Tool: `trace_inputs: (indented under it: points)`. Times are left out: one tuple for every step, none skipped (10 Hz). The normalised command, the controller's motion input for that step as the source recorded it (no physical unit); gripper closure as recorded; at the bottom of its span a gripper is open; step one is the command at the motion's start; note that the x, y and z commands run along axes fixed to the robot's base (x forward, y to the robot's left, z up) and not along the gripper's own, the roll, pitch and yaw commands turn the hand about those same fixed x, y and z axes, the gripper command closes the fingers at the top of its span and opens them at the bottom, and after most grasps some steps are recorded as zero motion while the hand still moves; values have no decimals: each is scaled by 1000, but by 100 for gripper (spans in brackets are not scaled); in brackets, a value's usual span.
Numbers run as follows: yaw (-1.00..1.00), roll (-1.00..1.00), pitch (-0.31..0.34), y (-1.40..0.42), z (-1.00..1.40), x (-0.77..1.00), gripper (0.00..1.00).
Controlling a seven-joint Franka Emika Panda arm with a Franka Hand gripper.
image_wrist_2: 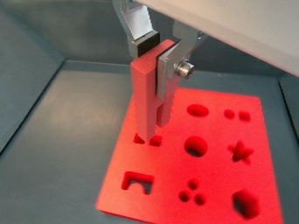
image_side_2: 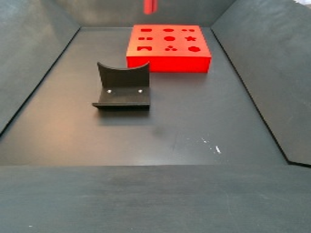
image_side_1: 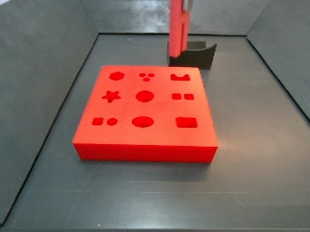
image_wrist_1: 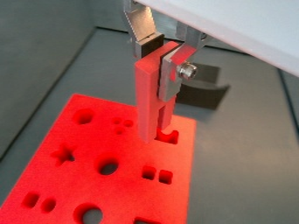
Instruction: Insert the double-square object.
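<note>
My gripper (image_wrist_1: pixel 158 54) is shut on the top of the double-square object (image_wrist_1: pixel 152 101), a slim bright-red peg that hangs upright between the silver fingers; both wrist views show this (image_wrist_2: pixel 156 52). The peg's lower end (image_wrist_2: pixel 147 136) is well above the large flat red block (image_wrist_1: pixel 70 175), by the edge nearest the dark holder. It does not touch the block. In both side views the peg (image_side_1: pixel 177 27) (image_side_2: pixel 151 5) runs out at the top, above the block's far edge (image_side_1: pixel 145 136), and the gripper itself is out of frame.
A dark grey curved holder (image_side_2: pixel 122 86) stands on the dark floor beside the red block (image_side_2: pixel 170 50), and it also shows in a side view (image_side_1: pixel 200 54) and a wrist view (image_wrist_1: pixel 208 87). Dark sloping walls (image_side_1: pixel 49 82) enclose the floor.
</note>
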Motion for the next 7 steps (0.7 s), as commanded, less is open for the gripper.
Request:
trace_inputs:
  points:
    - [-803, 143, -11, 0, -271, 271, 100]
    - [-840, 127, -19, 0, -231, 229, 100]
    - [-846, 114, -14, 0, -151, 220, 100]
    - [-877, 91, -4, 0, 0, 171, 100]
    - [-929, 89, -6, 0, 0, 100, 100]
    - [-949, 79, -9, 0, 0, 77, 100]
    - [-897, 47, 0, 0, 26, 143, 100]
